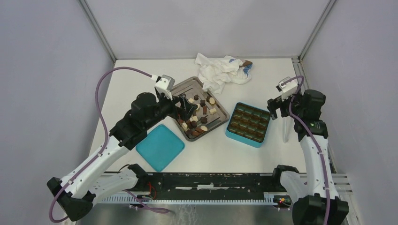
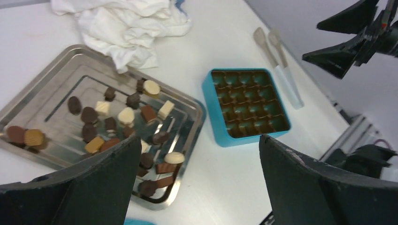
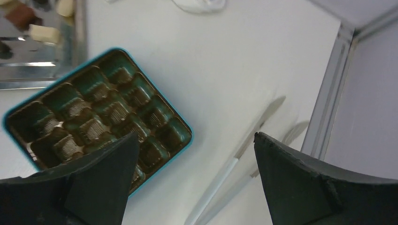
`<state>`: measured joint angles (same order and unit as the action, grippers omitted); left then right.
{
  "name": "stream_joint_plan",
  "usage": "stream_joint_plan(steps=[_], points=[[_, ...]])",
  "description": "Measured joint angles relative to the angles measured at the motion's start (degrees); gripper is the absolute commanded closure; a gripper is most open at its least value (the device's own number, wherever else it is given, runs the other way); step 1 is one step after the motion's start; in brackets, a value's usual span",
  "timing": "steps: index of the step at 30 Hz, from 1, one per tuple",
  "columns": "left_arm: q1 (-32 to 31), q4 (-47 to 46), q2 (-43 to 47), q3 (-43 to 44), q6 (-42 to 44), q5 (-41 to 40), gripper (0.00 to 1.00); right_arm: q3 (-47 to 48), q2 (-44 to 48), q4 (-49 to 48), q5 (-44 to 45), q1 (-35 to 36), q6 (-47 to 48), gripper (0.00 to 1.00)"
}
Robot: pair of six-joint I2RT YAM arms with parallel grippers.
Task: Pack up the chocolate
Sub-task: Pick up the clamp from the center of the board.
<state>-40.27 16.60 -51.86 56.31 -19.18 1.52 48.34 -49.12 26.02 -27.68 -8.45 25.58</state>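
White tabletop inside grey walls carried both arms. The left arm reached forward, its left gripper (image 1: 188, 107) spread wide and empty above the metal tray (image 1: 187, 83). The right gripper (image 1: 276, 108), also wide and empty, hung between the teal box (image 2: 210, 112) and the table's right edge. Chocolate (image 2: 126, 115) lay loose in the tray in a diagonal band, the pieces pointing every way. Bare table separated tray and box, and a teal lid (image 1: 160, 146) lay beside the tray's near-left edge.

My left fingers (image 2: 84, 187) hide the tray's (image 2: 47, 77) near rim and part of the chocolate (image 2: 126, 115); my right finger (image 3: 80, 187) covers the box's (image 3: 94, 86) near corner.
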Motion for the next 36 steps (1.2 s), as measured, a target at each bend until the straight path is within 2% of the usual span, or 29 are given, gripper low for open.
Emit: stream_joint_plan(steps=[6,11,16,28,33,36], points=[[0.0,1.57,-0.13,-4.44,5.88,-5.01,0.0,-6.16,-7.91,-3.69,8.48,-7.8,-5.16,0.15],[0.0,4.59,0.04,-6.4,7.78,-7.89,0.0,-6.16,-14.51,-7.26,8.96,-14.95,-9.94,0.3],[0.04,4.72,2.01,-6.97,9.03,-9.29,0.0,-6.25,-18.91,-11.02,10.43,-19.41,-12.5,0.39],[1.2,4.26,3.61,-8.28,9.38,-9.9,0.0,-6.73,-30.29,-18.32,14.29,-20.7,-14.82,0.44],[1.42,3.43,3.02,-9.6,10.38,-8.76,0.0,-6.54,-34.25,-19.85,14.8,-20.7,-15.32,0.53],[1.42,2.56,1.99,-9.97,10.45,-7.63,0.02,-6.08,-36.92,-20.46,14.75,-20.68,-15.78,0.54]])
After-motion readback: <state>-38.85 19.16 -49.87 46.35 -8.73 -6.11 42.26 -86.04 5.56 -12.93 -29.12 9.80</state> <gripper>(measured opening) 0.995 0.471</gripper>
